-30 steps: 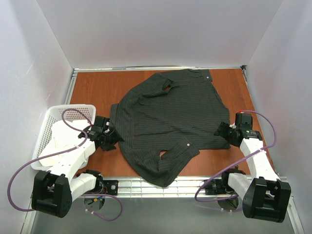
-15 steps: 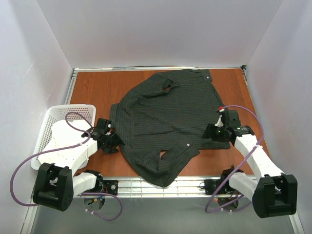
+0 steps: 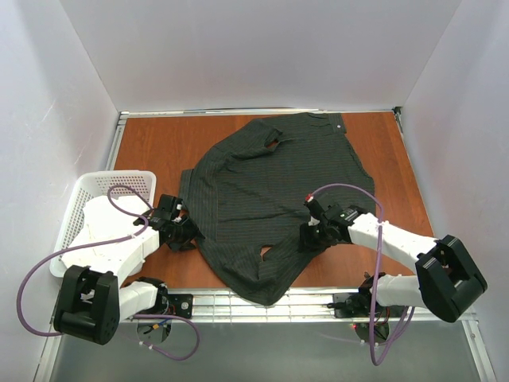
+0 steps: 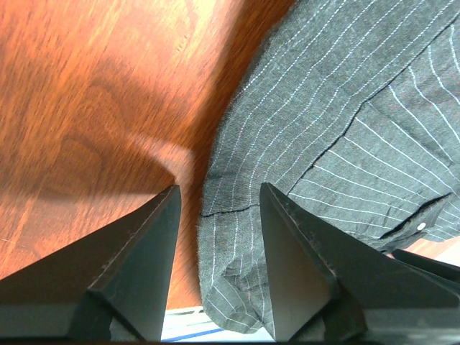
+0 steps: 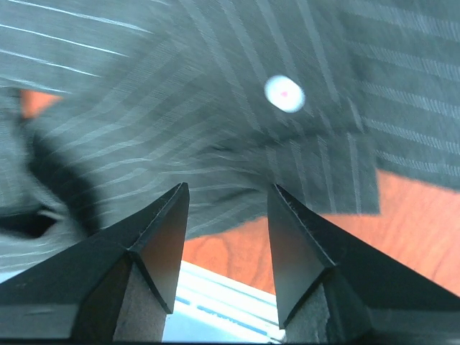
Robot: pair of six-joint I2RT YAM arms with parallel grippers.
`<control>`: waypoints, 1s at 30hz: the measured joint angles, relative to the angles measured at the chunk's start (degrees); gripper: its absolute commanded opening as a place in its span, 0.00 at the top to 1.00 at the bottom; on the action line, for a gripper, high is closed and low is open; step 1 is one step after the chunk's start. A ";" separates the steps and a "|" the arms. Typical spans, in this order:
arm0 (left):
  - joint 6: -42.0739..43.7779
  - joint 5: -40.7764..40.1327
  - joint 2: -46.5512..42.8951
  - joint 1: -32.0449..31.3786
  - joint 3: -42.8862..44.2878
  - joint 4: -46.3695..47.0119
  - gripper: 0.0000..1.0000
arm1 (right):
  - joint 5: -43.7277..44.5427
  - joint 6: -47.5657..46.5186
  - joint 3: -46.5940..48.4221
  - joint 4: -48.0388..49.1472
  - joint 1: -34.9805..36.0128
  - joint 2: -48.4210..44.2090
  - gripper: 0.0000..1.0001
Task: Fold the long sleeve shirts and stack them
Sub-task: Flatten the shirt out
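- The wooden table (image 3: 151, 151) is reddish-brown, closed in by white walls at the back and on both sides. A metal rail (image 3: 262, 301) runs along its near edge.
- The shirt (image 3: 270, 191), dark with fine pale pinstripes, lies spread out flat across the middle of the table. Its collar (image 3: 326, 121) points toward the left. One sleeve is folded across the chest near the far edge. The other sleeve (image 3: 290, 251) lies bent across the lower body, and the shirt's bottom corner reaches the rail.
- A white mesh basket (image 3: 87, 185) sits at the left edge of the table, well apart from the shirt and partly hidden by the left arm.
- The left arm reaches low across the table from beside the basket. The left gripper (image 3: 184, 231) is at the shirt's shoulder.
- The right arm stretches in from the right, with a purple cable (image 3: 350, 189) looping above it. The right gripper (image 3: 306, 237) sits over the cuff of the lower sleeve.
- In the left wrist view, the left gripper (image 4: 219, 194) has its jaws apart. The shirt's shoulder edge lies in the gap between the fingers, with bare wood to the left.
- In the right wrist view, the right gripper (image 5: 228, 190) also has its jaws apart. Striped cuff fabric sits beyond the gap and is not pinched.
- A small white button (image 5: 284, 93) sits on the cuff, just above the right finger.
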 measured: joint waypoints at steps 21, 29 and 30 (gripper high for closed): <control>-0.79 -0.26 -0.44 0.00 0.00 1.95 0.57 | -5.75 14.25 -14.91 -10.51 0.66 -24.33 0.51; -0.52 0.37 -0.50 0.00 0.00 2.03 0.58 | 1.25 8.61 -2.10 -16.85 -5.53 -15.43 0.42; -0.39 0.46 -0.52 0.00 0.00 1.99 0.58 | 1.51 6.95 -0.57 -16.63 -9.31 -14.29 0.43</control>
